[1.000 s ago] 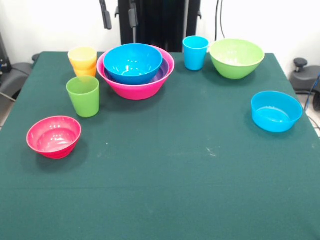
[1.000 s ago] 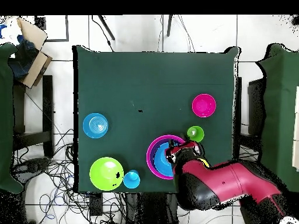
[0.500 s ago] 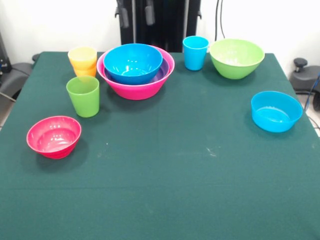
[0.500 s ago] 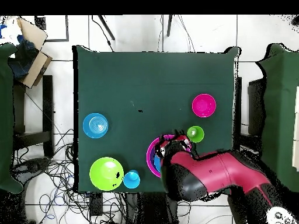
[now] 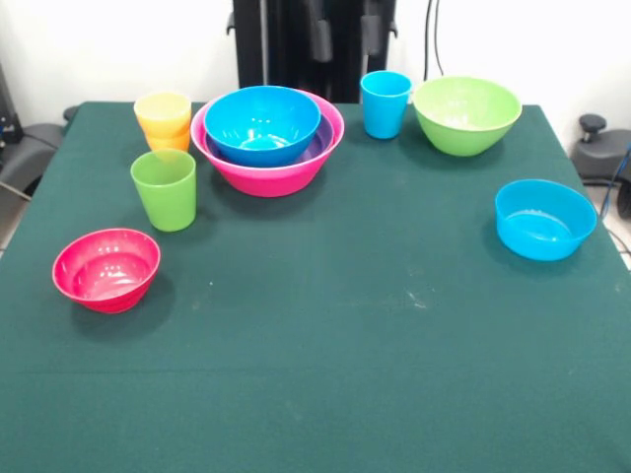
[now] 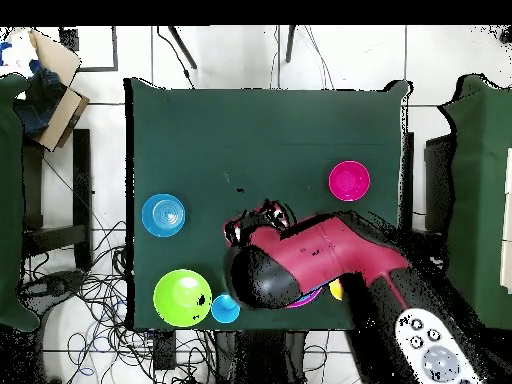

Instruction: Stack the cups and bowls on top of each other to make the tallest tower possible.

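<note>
Green cloth covers the counter (image 5: 325,374) in the front view, and the big pink bowl (image 5: 268,169) makes a handy landmark. A purple bowl (image 5: 320,141) sits nested inside it, with a blue bowl (image 5: 261,123) on top of that, so that's the tower so far. Just left of the pink bowl is a yellow cup (image 5: 163,111) stacked in an orange cup (image 5: 173,141), with the green cup (image 5: 164,189) in front of those. The red-pink bowl (image 5: 105,268) sits further out toward the front left. Right of the pink bowl stands the blue cup (image 5: 385,103), then the light green bowl (image 5: 466,114), and the light blue bowl (image 5: 544,219) is well apart at the front right. The gripper (image 5: 340,34) hangs high in front of the pink bowl, jaws spread apart and empty.

From overhead, the red arm (image 6: 320,260) covers most of the pink bowl. The light green bowl (image 6: 181,297), blue cup (image 6: 224,308), light blue bowl (image 6: 163,215) and red-pink bowl (image 6: 349,181) show clear around it.
</note>
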Controlling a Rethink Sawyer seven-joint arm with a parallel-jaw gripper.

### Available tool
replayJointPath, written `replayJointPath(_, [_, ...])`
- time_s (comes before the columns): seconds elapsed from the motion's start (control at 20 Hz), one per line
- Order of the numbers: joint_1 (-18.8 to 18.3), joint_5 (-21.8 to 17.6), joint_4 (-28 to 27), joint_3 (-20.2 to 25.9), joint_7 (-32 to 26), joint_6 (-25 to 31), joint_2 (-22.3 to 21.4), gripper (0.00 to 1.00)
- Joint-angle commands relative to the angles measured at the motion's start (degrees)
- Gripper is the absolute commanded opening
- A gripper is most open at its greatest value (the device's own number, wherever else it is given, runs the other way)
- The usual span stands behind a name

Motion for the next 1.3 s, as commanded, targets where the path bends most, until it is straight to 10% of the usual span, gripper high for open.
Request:
replayJointPath(0.05, [9.36,-3.04,-8.05,-6.34,3.81,6.61,4.62,1.0])
replayJointPath(1.3, [27.17,-9.15,-4.08,-31.73,11.04,-16.93,10.52,1.0])
